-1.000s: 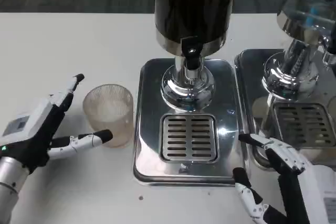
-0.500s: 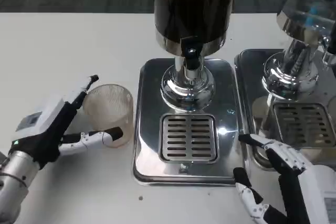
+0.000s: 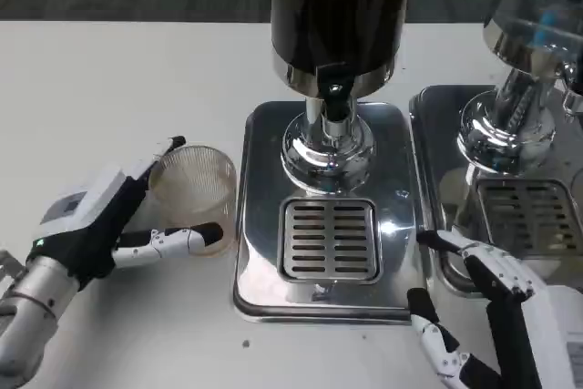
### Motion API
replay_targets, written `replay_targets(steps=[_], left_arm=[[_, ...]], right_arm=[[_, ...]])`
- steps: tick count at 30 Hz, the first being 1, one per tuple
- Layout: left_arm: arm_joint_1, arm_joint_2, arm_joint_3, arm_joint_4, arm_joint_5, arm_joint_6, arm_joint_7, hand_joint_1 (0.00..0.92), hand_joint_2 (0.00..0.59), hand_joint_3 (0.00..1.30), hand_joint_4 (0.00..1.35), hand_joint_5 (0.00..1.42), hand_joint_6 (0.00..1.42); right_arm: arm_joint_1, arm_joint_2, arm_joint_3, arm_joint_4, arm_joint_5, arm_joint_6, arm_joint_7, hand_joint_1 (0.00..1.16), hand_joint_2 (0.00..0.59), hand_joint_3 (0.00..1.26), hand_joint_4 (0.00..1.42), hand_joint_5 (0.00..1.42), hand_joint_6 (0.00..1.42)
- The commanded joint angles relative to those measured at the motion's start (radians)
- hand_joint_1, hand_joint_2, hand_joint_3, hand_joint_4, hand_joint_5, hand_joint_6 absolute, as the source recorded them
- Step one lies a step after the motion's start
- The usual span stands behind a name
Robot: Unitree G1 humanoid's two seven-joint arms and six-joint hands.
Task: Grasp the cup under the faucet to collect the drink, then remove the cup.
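A clear ribbed cup (image 3: 193, 190) stands upright on the white table, left of the steel drip tray (image 3: 328, 239) and not under the faucet (image 3: 334, 97). My left hand (image 3: 100, 225) reaches it from the left with fingers apart. One finger (image 3: 169, 147) lies by the rim's far side and another (image 3: 187, 240) runs along the near side of its base. I cannot tell whether they press it. My right hand (image 3: 487, 316) waits at the tray's front right corner, fingers spread and holding nothing.
The dark drink dispenser (image 3: 339, 15) rises over the tray base (image 3: 260, 134). A second steel dispenser (image 3: 519, 125) with its own tray stands close on the right. Bare white table (image 3: 118, 79) stretches to the left and behind the cup.
My left hand has slid right toward the cup, and its fingers now flank it on both sides. The cup has barely shifted. The right hand has stayed put.
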Motion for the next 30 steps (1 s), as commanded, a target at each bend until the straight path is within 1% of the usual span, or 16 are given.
replay_targets(steps=[1, 6, 11, 15, 17, 21, 23, 26, 30], left_arm=[[-0.023, -0.011, -0.013, 0.013, -0.002, -0.012, -0.014, 0.171, 0.057, 0.09, 0.07, 0.19, 0.15], [-0.024, -0.019, -0.013, 0.016, -0.008, -0.006, -0.004, 0.176, 0.093, 0.17, 0.16, 0.28, 0.23], [-0.024, -0.024, -0.013, 0.016, -0.009, 0.001, 0.002, 0.181, 0.106, 0.27, 0.27, 0.38, 0.30], [-0.021, -0.025, -0.016, 0.013, -0.003, -0.001, 0.018, 0.185, 0.119, 0.33, 0.35, 0.47, 0.41], [-0.019, -0.026, -0.016, 0.014, -0.003, -0.001, 0.027, 0.188, 0.124, 0.36, 0.38, 0.53, 0.50], [-0.016, -0.029, -0.019, 0.014, 0.001, 0.000, 0.049, 0.205, 0.142, 0.43, 0.48, 0.68, 0.77], [-0.014, -0.030, -0.021, 0.013, 0.004, 0.000, 0.058, 0.218, 0.150, 0.47, 0.53, 0.74, 0.85], [-0.012, -0.032, -0.023, 0.013, 0.006, -0.003, 0.069, 0.223, 0.158, 0.50, 0.57, 0.79, 0.94], [-0.007, -0.035, -0.019, 0.014, 0.002, -0.010, 0.084, 0.224, 0.160, 0.51, 0.59, 0.83, 1.02]], right_arm=[[0.013, 0.000, 0.002, -0.008, 0.008, 0.009, 0.004, 0.40, 0.414, 0.38, 0.37, 0.35, 0.36], [0.021, 0.000, 0.000, -0.014, 0.012, 0.010, 0.005, 0.40, 0.414, 0.38, 0.37, 0.35, 0.36], [0.024, -0.002, -0.002, -0.022, 0.018, 0.009, 0.010, 0.40, 0.414, 0.38, 0.37, 0.35, 0.36], [0.023, -0.003, -0.006, -0.027, 0.025, 0.008, 0.017, 0.40, 0.414, 0.38, 0.38, 0.35, 0.36], [0.023, -0.002, -0.007, -0.027, 0.028, 0.006, 0.020, 0.40, 0.414, 0.38, 0.38, 0.36, 0.36], [0.023, -0.006, -0.008, -0.028, 0.036, 0.003, 0.025, 0.40, 0.414, 0.38, 0.39, 0.36, 0.36], [0.024, -0.006, -0.009, -0.032, 0.037, 0.002, 0.027, 0.40, 0.414, 0.38, 0.40, 0.36, 0.36], [0.025, -0.006, -0.011, -0.035, 0.038, 0.002, 0.030, 0.40, 0.414, 0.38, 0.41, 0.36, 0.36], [0.026, -0.004, -0.009, -0.035, 0.040, 0.001, 0.033, 0.40, 0.414, 0.38, 0.42, 0.36, 0.35]])
